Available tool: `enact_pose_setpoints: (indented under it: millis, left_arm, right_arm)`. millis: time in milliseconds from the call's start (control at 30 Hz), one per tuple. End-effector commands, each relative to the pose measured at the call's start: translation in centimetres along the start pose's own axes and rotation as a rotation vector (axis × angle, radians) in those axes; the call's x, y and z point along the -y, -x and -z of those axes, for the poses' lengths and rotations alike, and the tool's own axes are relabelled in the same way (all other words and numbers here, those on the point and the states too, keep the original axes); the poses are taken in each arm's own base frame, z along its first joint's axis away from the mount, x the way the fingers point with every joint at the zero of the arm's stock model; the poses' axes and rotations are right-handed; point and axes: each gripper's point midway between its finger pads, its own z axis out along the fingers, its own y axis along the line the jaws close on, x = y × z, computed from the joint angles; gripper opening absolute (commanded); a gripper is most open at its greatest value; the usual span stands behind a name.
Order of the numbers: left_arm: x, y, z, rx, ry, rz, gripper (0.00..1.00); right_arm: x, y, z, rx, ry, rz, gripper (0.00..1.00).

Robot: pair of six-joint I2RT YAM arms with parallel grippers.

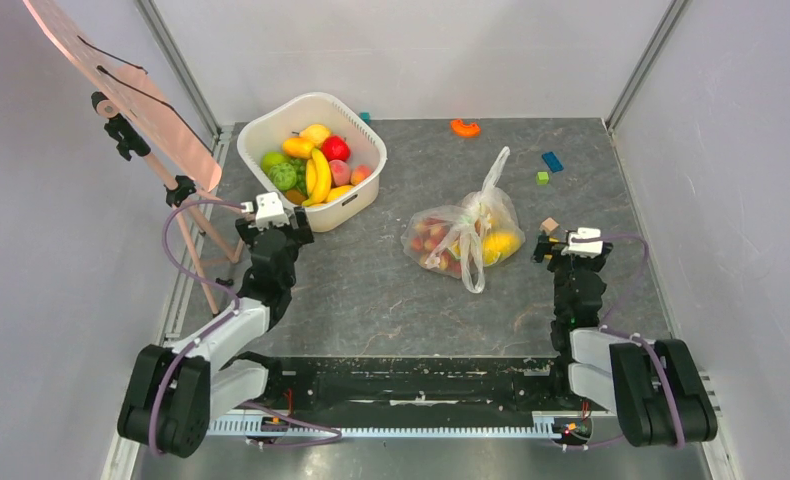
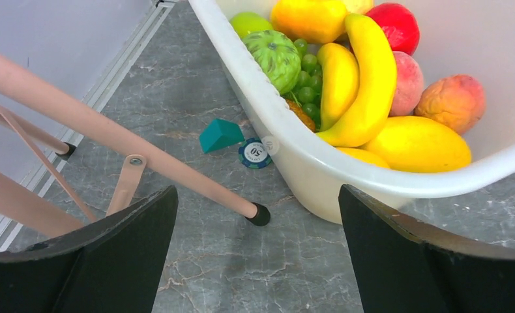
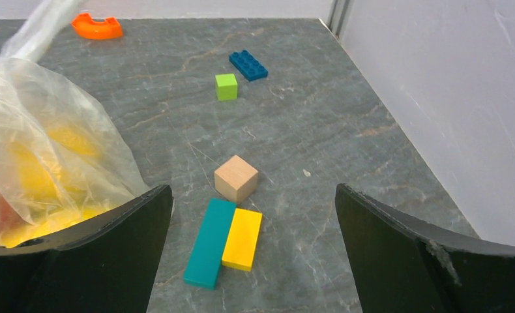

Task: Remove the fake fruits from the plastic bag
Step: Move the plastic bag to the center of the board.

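The clear plastic bag (image 1: pixel 466 235) lies on the grey table right of centre, one loop handle standing up. Through it I see red grapes (image 1: pixel 433 238) on its left side and a round yellow fruit (image 1: pixel 501 243) on its right. My right gripper (image 1: pixel 569 246) is open and empty, just right of the bag. In the right wrist view the bag (image 3: pixel 40 130) sits against the left finger, apart from the gap, and the gripper (image 3: pixel 253 192) is open. My left gripper (image 1: pixel 273 222) is open and empty by the white tub, far from the bag; it also shows open in the left wrist view (image 2: pixel 256 195).
The white tub (image 1: pixel 254 130) holds bananas, green fruit and other fruit. A pink stand's leg (image 2: pixel 260 214) ends between my left fingers. A teal block (image 2: pixel 220 135) and a chip (image 2: pixel 254 153) lie beside the tub. A wooden cube (image 3: pixel 236 178), teal (image 3: pixel 209 242) and yellow (image 3: pixel 242 238) blocks lie under my right gripper.
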Motion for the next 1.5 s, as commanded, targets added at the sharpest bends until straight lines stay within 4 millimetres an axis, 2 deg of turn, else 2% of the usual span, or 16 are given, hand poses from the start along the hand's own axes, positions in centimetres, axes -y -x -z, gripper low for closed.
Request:
enact_pose_setpoints:
  millis: [0, 67, 200, 267, 367, 500, 633, 767, 800, 967, 1033, 1133, 1233, 1367, 1467]
  left_arm:
    - [-0.1, 0.5, 1.0, -0.068, 0.048, 0.053, 1.00]
    - [1.0, 0.7, 1.5, -0.095, 0.026, 0.080, 1.00]
    - [4.5, 1.3, 3.2, -0.167, -0.067, 0.094, 1.00]
    - [6.1, 1.7, 4.0, -0.207, -0.123, 0.119, 1.00]
    - [7.3, 1.6, 5.2, -0.292, -0.185, 0.145, 1.00]
    - [9.1, 1.8, 7.1, -0.391, -0.313, 0.135, 1.00]
    - [9.3, 2.5, 8.2, -0.449, -0.328, 0.156, 1.00]
    - [7.5, 3.3, 8.3, -0.485, -0.204, 0.178, 1.00]
    - [7.7, 3.6, 8.3, -0.486, -0.218, 0.166, 1.00]
    - [7.2, 4.7, 8.8, -0.502, -0.205, 0.144, 1.00]
    - [7.5, 4.6, 9.2, -0.517, -0.238, 0.129, 1.00]
    - [8.2, 4.2, 9.5, -0.564, -0.293, 0.127, 1.00]
    - [7.9, 3.6, 9.1, -0.603, -0.290, 0.113, 1.00]
    - [8.6, 4.6, 9.3, -0.557, -0.380, 0.137, 1.00]
    - [9.2, 5.5, 9.7, -0.494, -0.430, 0.213, 1.00]
  right_arm:
    - [1.1, -2.8, 1.5, -0.109, -0.068, -0.038, 0.98]
    - [1.3, -2.1, 1.5, -0.090, -0.084, -0.063, 0.98]
    - [1.9, -1.8, 2.0, -0.098, -0.136, -0.162, 0.98]
    - [2.0, -0.9, 1.4, -0.115, -0.163, -0.204, 0.98]
    - [1.4, -1.1, 1.0, -0.212, -0.143, -0.198, 0.98]
    - [0.6, -0.2, 0.1, -0.329, -0.088, -0.128, 0.98]
    - [0.9, 0.3, -0.2, -0.389, -0.119, -0.128, 0.98]
    - [1.9, 1.2, -0.7, -0.413, -0.214, -0.182, 0.98]
    - [2.0, 1.5, -0.7, -0.417, -0.224, -0.191, 0.98]
    - [-0.7, 4.0, -1.7, -0.371, -0.046, -0.204, 0.98]
    - [-1.1, 4.7, -1.6, -0.339, -0.013, -0.197, 0.98]
    - [-0.3, 4.3, -1.3, -0.346, -0.063, -0.217, 0.98]
    - [-0.1, 4.0, -1.0, -0.369, -0.065, -0.192, 0.98]
    - [0.1, 4.0, -0.8, -0.365, -0.070, -0.175, 0.98]
    - [-1.2, 3.8, -1.0, -0.381, 0.010, -0.162, 0.98]
